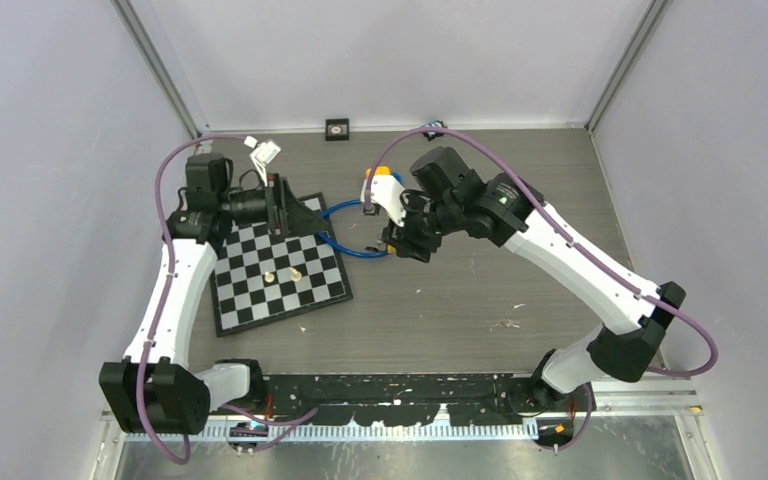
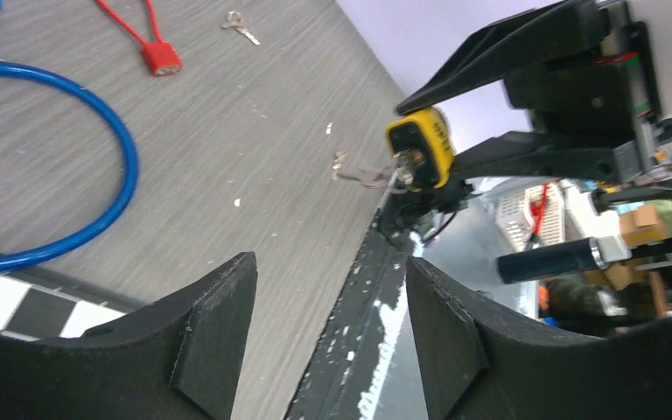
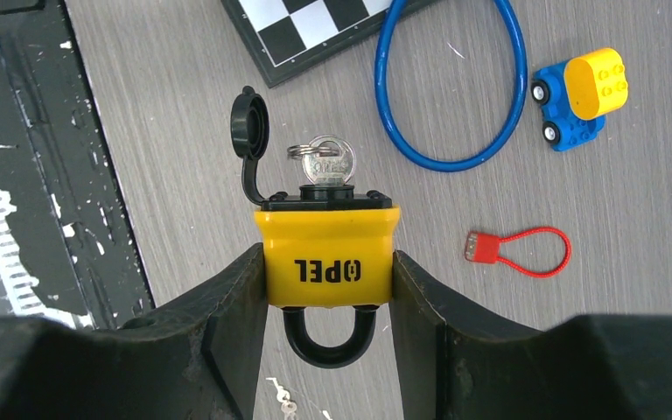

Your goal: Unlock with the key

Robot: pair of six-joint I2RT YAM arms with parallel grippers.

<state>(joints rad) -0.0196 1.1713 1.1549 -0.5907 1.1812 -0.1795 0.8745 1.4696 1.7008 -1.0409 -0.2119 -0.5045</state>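
1. At left, over the chessboard's (image 1: pixel 250 300) far corner: left gripper (image 2: pixel 331 267), fingers apart, nothing between them.
2. Centre: right gripper (image 3: pixel 326 262) clamped on yellow padlock (image 3: pixel 328 232), held off the table, shackle toward the wrist.
3. Key (image 3: pixel 328 164) seated in the padlock's keyhole, black dust cap (image 3: pixel 249 122) flipped aside.
4. Blue cable loop (image 3: pixel 383 87) lies on the table beyond, red cable lock (image 3: pixel 483 247) near it.

top view looks down from above and behind on the whole table (image 1: pixel 460 300). left wrist looks low across it; right wrist looks closely down. both share the yellow padlock (image 3: pixel 328 254) and blue loop (image 3: pixel 451 87).
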